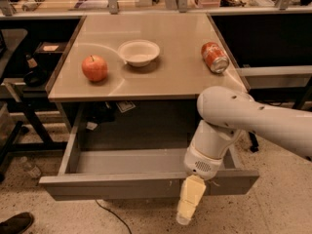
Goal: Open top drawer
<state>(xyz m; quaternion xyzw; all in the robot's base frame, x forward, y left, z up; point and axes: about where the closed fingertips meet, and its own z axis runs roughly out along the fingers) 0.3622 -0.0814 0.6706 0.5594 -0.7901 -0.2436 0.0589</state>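
The top drawer [122, 185] is a wide grey drawer pulled far out from under the table, its shallow grey tray open to view and holding a few small dark and white items at the back left. Small white scuff marks show on its flat front right of centre. My gripper [187, 204] hangs from the white arm just in front of the drawer front, right of centre, its pale yellow fingers [190, 195] pointing down below the front's lower edge. The fingers are open and hold nothing.
On the beige table [175, 48] sit a red apple [94, 68], a white bowl [139, 52] and a red can [214, 57] lying on its side. A shoe [15, 223] is at the bottom left. Dark shelving stands to either side.
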